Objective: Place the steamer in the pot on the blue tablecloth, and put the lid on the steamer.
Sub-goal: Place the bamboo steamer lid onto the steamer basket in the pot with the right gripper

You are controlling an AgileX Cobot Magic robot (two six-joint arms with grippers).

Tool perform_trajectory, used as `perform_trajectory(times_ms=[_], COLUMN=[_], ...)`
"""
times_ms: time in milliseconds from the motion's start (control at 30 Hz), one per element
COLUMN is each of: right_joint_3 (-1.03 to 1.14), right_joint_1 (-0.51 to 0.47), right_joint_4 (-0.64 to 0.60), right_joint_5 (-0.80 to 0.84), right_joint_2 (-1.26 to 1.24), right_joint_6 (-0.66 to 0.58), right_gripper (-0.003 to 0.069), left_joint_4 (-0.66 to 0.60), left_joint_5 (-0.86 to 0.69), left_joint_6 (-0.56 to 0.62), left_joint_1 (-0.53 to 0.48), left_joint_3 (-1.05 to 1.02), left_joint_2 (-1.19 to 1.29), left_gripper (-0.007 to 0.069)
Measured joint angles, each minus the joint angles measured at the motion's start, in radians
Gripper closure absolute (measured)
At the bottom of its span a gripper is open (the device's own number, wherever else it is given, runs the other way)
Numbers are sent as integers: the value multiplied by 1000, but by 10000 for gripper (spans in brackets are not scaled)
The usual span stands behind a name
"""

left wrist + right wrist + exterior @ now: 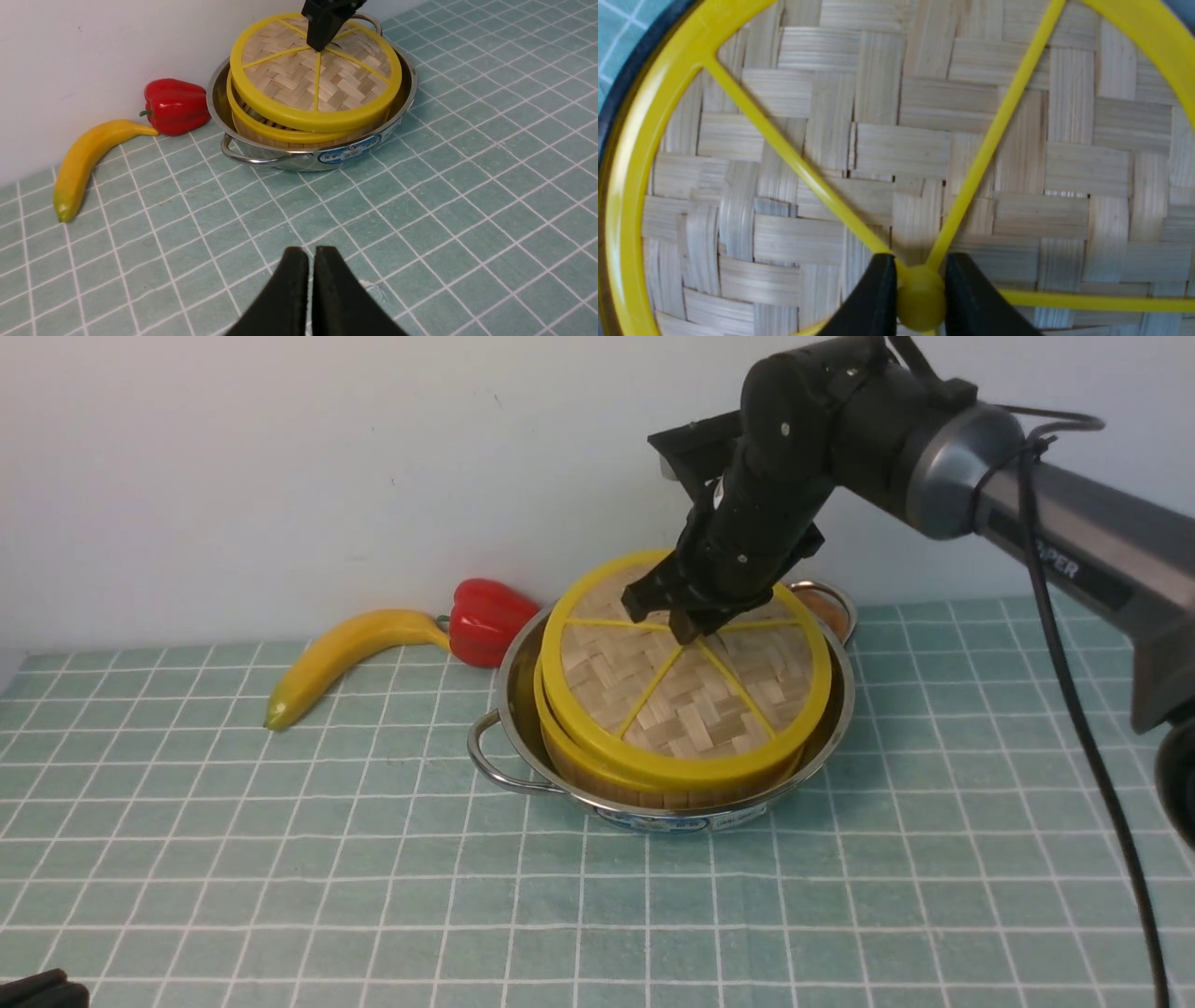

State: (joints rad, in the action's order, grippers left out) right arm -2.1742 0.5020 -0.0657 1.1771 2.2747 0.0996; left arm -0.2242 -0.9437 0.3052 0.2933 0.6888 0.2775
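Blue tablecloth (280,859): banana (350,653), red pepper (485,621) beside pot (515,705)

The light is bright and even. The pot (509,695) shines a little on its steel rim. Only soft, faint shadows lie beside the banana (345,649). The close-up of the lid (901,140) looks a bit blurry in places.

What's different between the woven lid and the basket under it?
The lid is a flat woven disc with yellow spokes; the basket is deeper, with upright slat walls. The lid lies on top, its knob pinched by the right tool; the basket sits inside the pot. Both are bamboo with yellow rims.
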Motion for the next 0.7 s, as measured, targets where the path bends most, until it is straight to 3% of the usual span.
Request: perform_trajectory(times_ms=[700], right_joint_3=[0], right_joint_1=[0], right_joint_4=[-13], right_joint_5=[-30], right_joint_2=[5], right_joint_6=[-36], right_gripper=[513], left_joint_4=[0], left_joint_5=[2], left_joint_6=[0], left_joint_1=[0], left_joint_3=[0], left_joint_2=[0], left_gripper=[613])
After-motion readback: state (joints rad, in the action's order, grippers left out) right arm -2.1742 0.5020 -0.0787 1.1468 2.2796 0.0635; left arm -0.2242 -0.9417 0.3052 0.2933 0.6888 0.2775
